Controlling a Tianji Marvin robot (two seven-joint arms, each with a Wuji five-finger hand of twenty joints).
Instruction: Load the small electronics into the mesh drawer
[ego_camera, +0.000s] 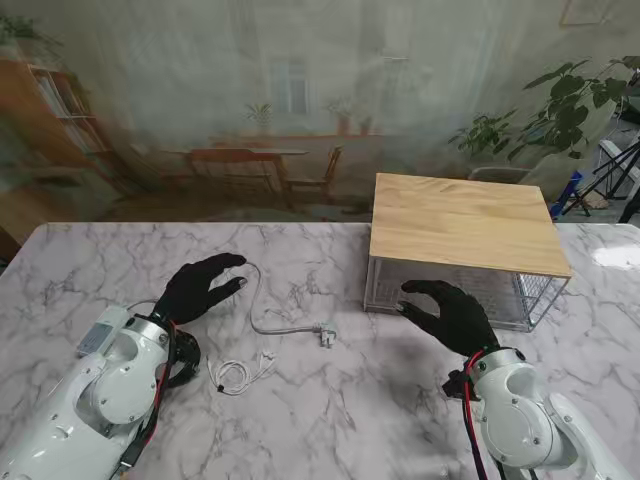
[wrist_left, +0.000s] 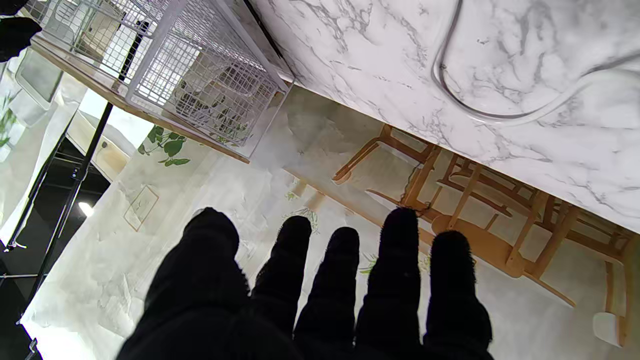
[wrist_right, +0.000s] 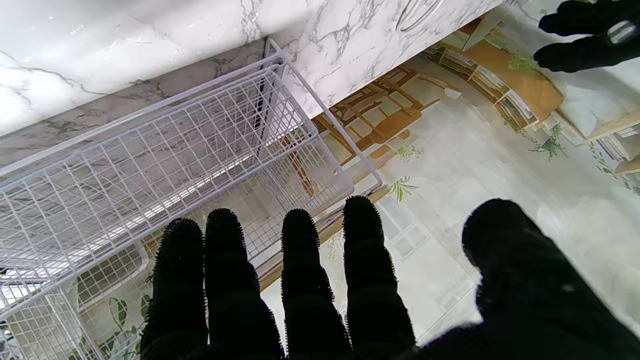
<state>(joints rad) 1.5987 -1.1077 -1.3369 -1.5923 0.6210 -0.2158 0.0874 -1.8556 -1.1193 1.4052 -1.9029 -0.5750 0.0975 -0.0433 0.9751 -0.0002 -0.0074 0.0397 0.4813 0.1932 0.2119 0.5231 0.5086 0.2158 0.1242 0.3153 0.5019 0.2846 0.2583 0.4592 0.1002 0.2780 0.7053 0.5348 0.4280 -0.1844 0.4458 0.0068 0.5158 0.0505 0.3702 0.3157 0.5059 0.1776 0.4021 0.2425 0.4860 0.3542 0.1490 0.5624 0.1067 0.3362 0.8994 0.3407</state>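
Bare marble table (ego_camera: 330, 420) lies open between the two arms, near the robot. The grey cable (ego_camera: 262, 310) and white earphones (ego_camera: 240, 373) clutter the left-centre. On the right, the mesh drawer (ego_camera: 460, 290) under its wooden top (ego_camera: 465, 222) blocks the far side.

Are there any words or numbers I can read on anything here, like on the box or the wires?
No, none can be read.
The wooden top is plain.
The mesh drawer has no label.
The grey cable and white earphones are too small to show any print.

Open right robot hand (ego_camera: 448, 314) before mesh drawer (ego_camera: 470, 290); cable (ego_camera: 285, 322) leftward
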